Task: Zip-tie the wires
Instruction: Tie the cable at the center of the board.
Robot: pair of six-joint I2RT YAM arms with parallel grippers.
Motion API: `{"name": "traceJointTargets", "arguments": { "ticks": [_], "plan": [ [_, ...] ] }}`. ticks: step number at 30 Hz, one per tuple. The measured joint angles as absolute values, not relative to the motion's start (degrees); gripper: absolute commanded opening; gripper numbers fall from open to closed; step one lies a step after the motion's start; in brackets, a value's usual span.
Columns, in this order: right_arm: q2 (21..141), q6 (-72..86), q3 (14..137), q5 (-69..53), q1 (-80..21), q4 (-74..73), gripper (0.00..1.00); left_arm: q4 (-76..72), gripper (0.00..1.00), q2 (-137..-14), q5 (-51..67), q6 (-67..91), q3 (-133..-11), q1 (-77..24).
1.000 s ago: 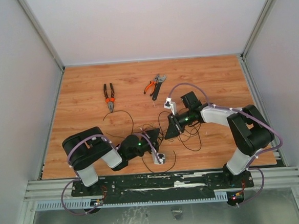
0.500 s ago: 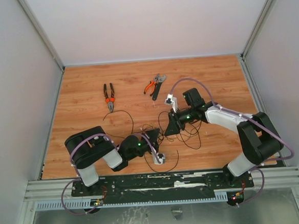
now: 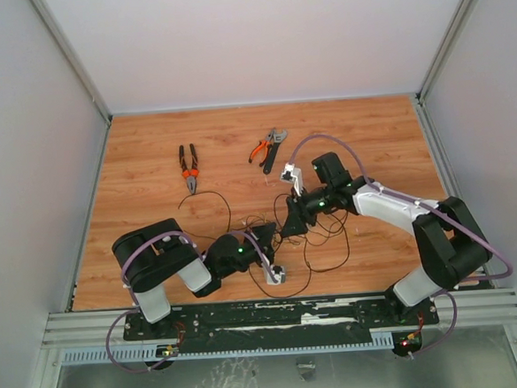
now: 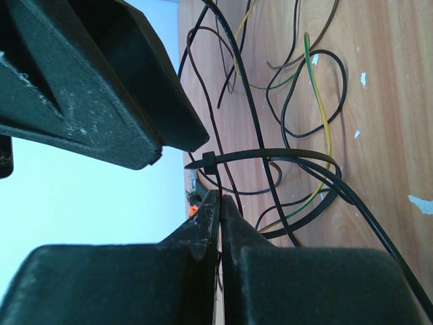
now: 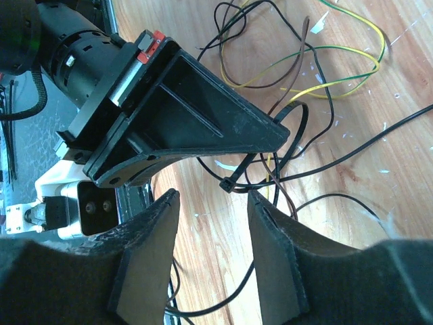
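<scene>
The wires (image 3: 326,239) lie as a loose tangle of black, yellow and brown loops (image 4: 306,101) on the wooden table between the two arms. The zip tie (image 4: 270,156) is looped around a bunch of them, with its head (image 5: 228,184) standing free. My left gripper (image 4: 220,202) is shut on the zip tie's tail just below the head. My right gripper (image 5: 213,196) is open, and the head sits just beyond its fingertips, apart from both. From above, the left gripper (image 3: 263,238) and right gripper (image 3: 287,226) nearly meet over the tangle.
Black-and-orange pliers (image 3: 188,168) lie at the far left of the table. A second orange-handled tool and a wrench (image 3: 269,147) lie at the far middle. White walls enclose the table on three sides. Wire loops (image 5: 304,61) spread toward the right arm.
The right gripper has opened and shifted slightly left toward the left gripper. The left gripper has stayed shut in place.
</scene>
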State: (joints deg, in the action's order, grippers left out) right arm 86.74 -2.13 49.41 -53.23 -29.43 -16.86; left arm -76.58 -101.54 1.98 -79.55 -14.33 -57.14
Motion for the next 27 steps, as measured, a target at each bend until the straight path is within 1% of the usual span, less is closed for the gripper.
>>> {"name": "traceJointTargets", "arguments": {
  "ticks": [11,16,20,27],
  "plan": [
    [88.2,-1.6,49.4,-52.3,-30.8,-16.0,0.46,-76.6,0.0,-101.5,2.0,-79.4,-14.3,-57.1],
    [88.6,-1.3,49.5,-51.7,-31.2,-15.3,0.44,-76.6,0.0,-101.5,2.0,-79.4,-14.3,-57.1],
    [88.6,-1.0,50.1,-51.6,-31.2,-14.8,0.39,-76.6,0.0,-101.5,2.0,-79.4,-14.3,-57.1],
    [88.6,-1.1,50.3,-51.4,-31.3,-14.8,0.36,-76.6,0.0,-101.5,2.0,-79.4,-14.3,-57.1]
  ]
}}
